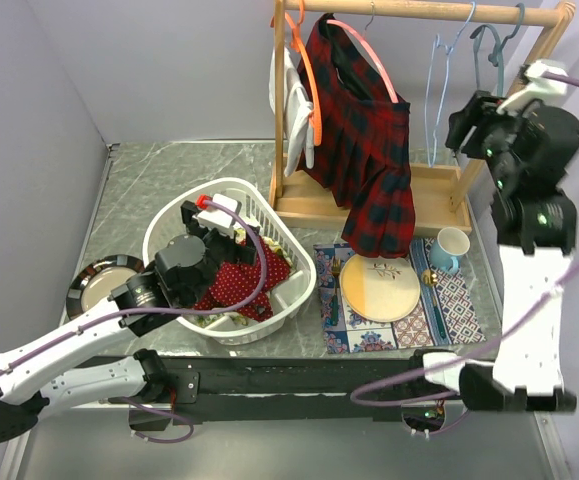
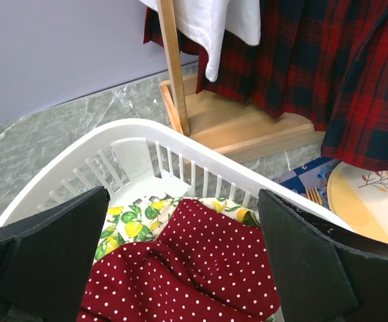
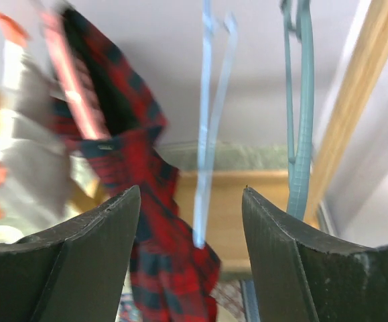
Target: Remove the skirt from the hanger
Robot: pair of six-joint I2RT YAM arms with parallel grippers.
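My right claw (image 3: 191,189) is up high by the wooden rack (image 1: 424,12). Its two fingers stand apart and nothing is pinched between them. The skirt (image 1: 369,150) is off to my left. It hangs on the pink hanger (image 1: 374,60) from the top bar. Its long end droops down past the rack's wooden foot to just above the yellow plate (image 1: 379,285). From this claw the skirt looks blurry. Right in front of this claw hangs a light blue hanger (image 3: 204,121), between me and the skirt. A teal hanger (image 3: 305,100) is just to the right of it, and the rack's side post is past that. On the far side of the skirt are an orange hanger (image 1: 306,75) and a white cloth (image 1: 291,95), packed close. So the room near the bar is tight. My left claw (image 2: 182,194) is low over the white basket (image 2: 200,151). Its fingers are spread wide and hold nothing. A red cloth with white dots (image 2: 200,268) and a lemon cloth (image 2: 130,225) lie in the basket below it. A blue mug (image 1: 451,248) and the yellow plate sit on a patterned mat (image 1: 464,305) under the skirt. A dark plate (image 1: 94,290) sits near the table's left edge. Behind the basket the gray table (image 1: 169,170) is bare up to the wall.
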